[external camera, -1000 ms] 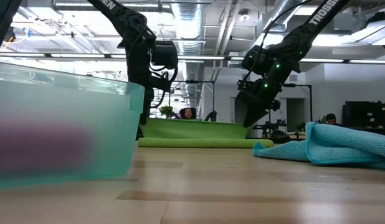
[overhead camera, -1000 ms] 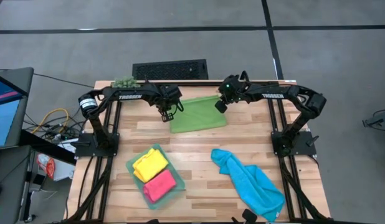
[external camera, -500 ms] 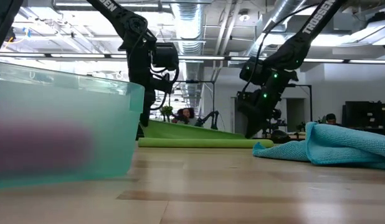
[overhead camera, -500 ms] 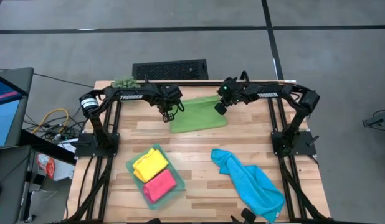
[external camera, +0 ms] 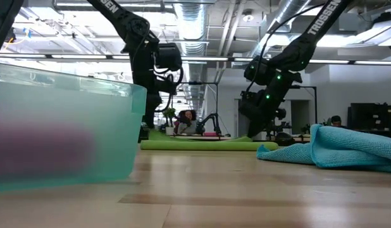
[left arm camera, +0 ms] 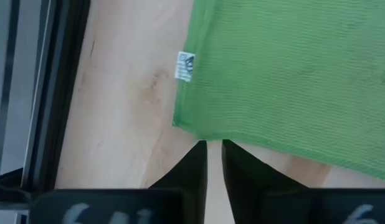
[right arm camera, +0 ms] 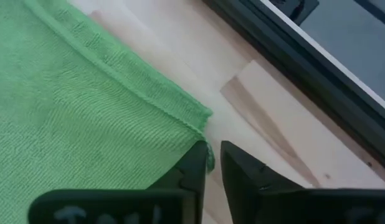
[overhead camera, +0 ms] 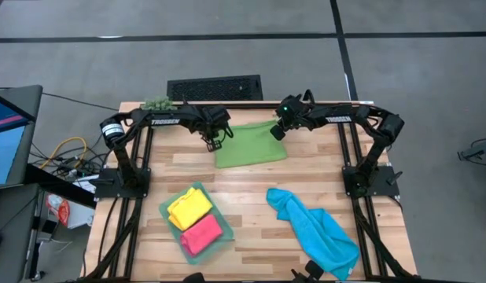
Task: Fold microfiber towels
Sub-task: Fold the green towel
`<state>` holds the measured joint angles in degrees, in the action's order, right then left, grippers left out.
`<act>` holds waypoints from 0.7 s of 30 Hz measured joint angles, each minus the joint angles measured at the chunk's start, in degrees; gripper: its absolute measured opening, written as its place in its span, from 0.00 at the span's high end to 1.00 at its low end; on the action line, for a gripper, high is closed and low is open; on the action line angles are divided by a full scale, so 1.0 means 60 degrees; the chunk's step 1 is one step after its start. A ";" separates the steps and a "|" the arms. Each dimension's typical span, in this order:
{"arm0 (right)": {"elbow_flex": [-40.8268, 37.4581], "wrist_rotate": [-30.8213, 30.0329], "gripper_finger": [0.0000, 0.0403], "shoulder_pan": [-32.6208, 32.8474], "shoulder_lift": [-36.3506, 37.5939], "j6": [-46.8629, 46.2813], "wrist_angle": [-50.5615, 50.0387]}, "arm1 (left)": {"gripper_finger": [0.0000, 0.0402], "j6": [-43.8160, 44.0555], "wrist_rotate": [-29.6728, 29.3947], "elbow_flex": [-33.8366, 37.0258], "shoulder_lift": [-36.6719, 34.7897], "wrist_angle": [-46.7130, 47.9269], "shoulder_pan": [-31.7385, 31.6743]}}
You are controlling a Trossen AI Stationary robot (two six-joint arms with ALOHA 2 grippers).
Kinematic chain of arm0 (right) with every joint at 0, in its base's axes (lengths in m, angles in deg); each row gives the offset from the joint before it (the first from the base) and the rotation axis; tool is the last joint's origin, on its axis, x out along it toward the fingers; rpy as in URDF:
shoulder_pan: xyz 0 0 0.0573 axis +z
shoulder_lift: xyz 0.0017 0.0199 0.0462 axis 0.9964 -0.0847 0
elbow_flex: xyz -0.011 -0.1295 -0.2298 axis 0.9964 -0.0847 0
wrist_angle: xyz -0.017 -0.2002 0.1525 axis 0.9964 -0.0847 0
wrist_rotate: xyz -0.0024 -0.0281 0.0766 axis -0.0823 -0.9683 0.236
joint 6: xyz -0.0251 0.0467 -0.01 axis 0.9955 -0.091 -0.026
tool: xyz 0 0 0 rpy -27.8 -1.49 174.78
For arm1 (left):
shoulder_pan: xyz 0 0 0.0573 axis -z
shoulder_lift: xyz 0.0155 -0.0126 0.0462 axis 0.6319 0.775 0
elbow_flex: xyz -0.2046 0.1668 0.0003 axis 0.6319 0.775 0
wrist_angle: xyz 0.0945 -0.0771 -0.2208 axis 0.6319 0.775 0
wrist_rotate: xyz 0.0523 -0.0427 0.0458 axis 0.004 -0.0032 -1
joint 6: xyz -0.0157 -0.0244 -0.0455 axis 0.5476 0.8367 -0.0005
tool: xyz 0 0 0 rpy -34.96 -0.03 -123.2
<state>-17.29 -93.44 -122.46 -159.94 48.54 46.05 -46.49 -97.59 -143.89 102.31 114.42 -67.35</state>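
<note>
We see the green towel [overhead camera: 251,144] lying flat at twelve o'clock, long axis nine-to-three, its small white label [left arm camera: 185,66] unreadable. Left gripper [left arm camera: 214,146] and right gripper [right arm camera: 212,152], "TROSSEN" arms, stand slightly parted at its far corners, holding nothing.

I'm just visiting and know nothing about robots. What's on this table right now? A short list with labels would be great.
Green towel: flat at the table's far middle, between the two arms
Left gripper: at the green towel's corner, fingers slightly apart
Right gripper: at the towel's other far corner, fingers slightly apart
Blue towel: crumpled, near right of the table
Tray: near left, holds two folded towels
Yellow towel: folded in the tray
Pink towel: folded in the tray, beside the yellow one
Plant ball: far left corner
</note>
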 joint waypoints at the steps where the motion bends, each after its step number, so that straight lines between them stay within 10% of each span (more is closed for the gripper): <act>1: 0.0000 0.0000 0.81 0.0000 0.0000 0.0000 -0.0010 | 0.88 0.0014 -0.0001 0.0000 0.0000 -0.0004 -0.0023; 10: 0.0054 0.0045 0.65 -0.0198 0.0000 0.0330 -0.0134 | 0.78 0.0769 0.0199 0.0000 0.0000 -0.0066 -0.0373; 21: 0.0577 0.1457 0.49 -0.0375 0.1820 0.1140 -0.1086 | 0.85 0.0678 0.4482 -0.0187 -0.0244 -0.0769 -0.0417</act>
<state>-13.83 -84.69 -124.71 -149.02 55.37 39.54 -42.42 -70.71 -145.01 100.85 109.81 -69.85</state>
